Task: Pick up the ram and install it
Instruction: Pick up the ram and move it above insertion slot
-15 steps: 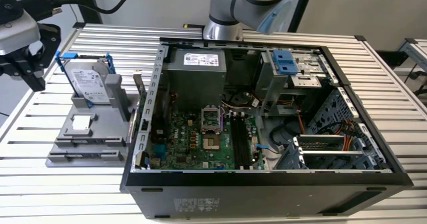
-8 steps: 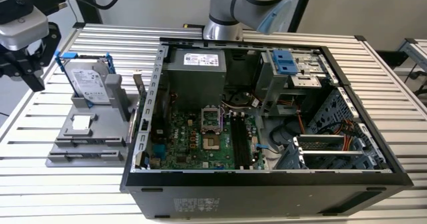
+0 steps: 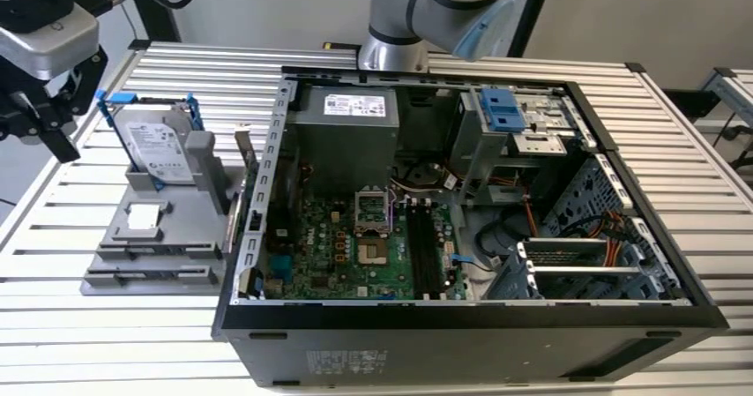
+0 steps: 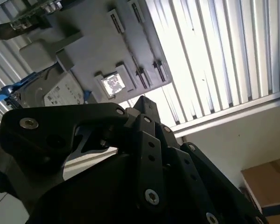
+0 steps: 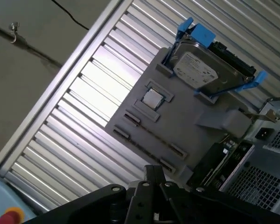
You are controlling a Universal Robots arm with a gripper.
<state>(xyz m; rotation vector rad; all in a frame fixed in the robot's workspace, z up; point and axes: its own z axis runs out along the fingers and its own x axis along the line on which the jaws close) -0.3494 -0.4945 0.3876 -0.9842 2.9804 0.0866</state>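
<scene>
Standing by the bench, I saw the gripper (image 3: 41,127) hanging at the exterior view's left, above the slatted table (image 3: 671,167) and apart from the grey fixture tray (image 3: 176,237). It was clenched shut, and I saw nothing carried in it. The ram (image 3: 242,162) stood on edge in the two long holders at the front of the tray, one stick close behind the other.

The trouble, to my mind, lay in that crowding. The hard drive (image 3: 153,140) with its blue rails stood upright on the same tray, at the back, with the processor between it and the sticks. An approach slightly off line could knock the neighbouring stick, or tip the stick where it stood. A skewed grip might also carry it crooked to the black memory slots (image 3: 421,246) on the motherboard (image 3: 330,246), where it would jam rather than seat.

In the first wrist view the ram (image 5: 219,164) looked long, slim and flat, a dark board. It seemed thin enough, I judged, to flex or slip if pinched carelessly
</scene>
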